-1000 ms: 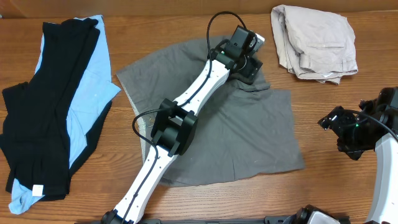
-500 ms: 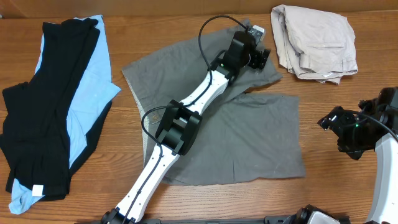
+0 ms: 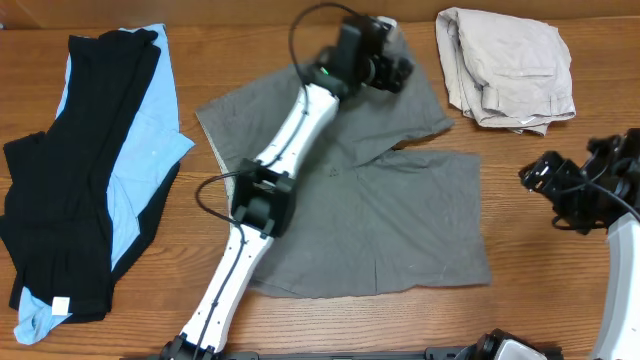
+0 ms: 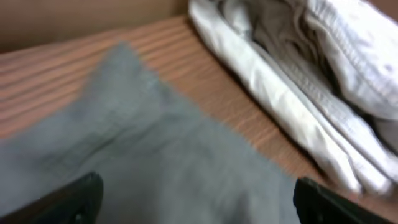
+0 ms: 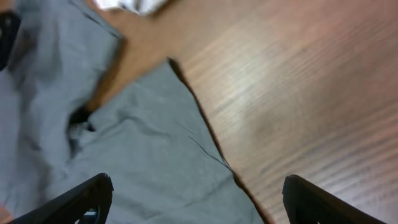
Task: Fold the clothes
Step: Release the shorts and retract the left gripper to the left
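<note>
The mid-grey shorts (image 3: 400, 220) lie spread flat in the middle of the table, both legs pointing right. My left gripper (image 3: 393, 72) is open and empty above the upper leg's far corner; in the left wrist view (image 4: 199, 208) the grey fabric (image 4: 143, 155) lies below its jaws. My right gripper (image 3: 540, 180) is open and empty to the right of the shorts; in the right wrist view (image 5: 199, 202) it hovers over the grey leg's edge (image 5: 155, 143).
Folded beige shorts (image 3: 505, 65) lie at the back right, close to the left gripper, and show in the left wrist view (image 4: 311, 68). Black shorts (image 3: 70, 170) lie on a light-blue garment (image 3: 140, 150) at the left. Bare wood (image 5: 298, 81) lies right of the grey shorts.
My left gripper has opened a little wider and has moved back and left. The right gripper has shifted slightly up.
</note>
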### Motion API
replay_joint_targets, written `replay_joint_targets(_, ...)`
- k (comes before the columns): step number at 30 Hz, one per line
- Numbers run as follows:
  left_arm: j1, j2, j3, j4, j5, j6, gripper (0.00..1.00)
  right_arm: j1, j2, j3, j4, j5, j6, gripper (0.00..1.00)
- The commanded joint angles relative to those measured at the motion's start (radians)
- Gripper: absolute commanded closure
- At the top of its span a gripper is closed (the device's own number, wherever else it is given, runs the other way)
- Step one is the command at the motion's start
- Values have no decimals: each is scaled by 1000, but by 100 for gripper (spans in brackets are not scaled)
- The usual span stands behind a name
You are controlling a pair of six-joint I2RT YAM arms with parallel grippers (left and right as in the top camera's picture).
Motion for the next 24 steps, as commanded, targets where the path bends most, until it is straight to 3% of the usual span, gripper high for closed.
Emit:
replay_joint_targets(1,72,-192,143,-195,106,-5,0,4,-34,116,-20,-46,-71,9)
replay_joint_targets(6,156,-352,203,-613,56,50,0,27,-63,215,-99,-56,-93,8)
replay_joint_targets(14,303,-416,201,-1108,-314,54,0,174,-69,215,-146,-55,-88,8)
replay_joint_targets(17,367,-394,165,-1141,-299,58,0,240,-62,214,-134,-55,-87,8)
replay_joint_targets(24,500,-388,-73,-1050,-290,85,0,323,-50,214,-120,-55,-84,8)
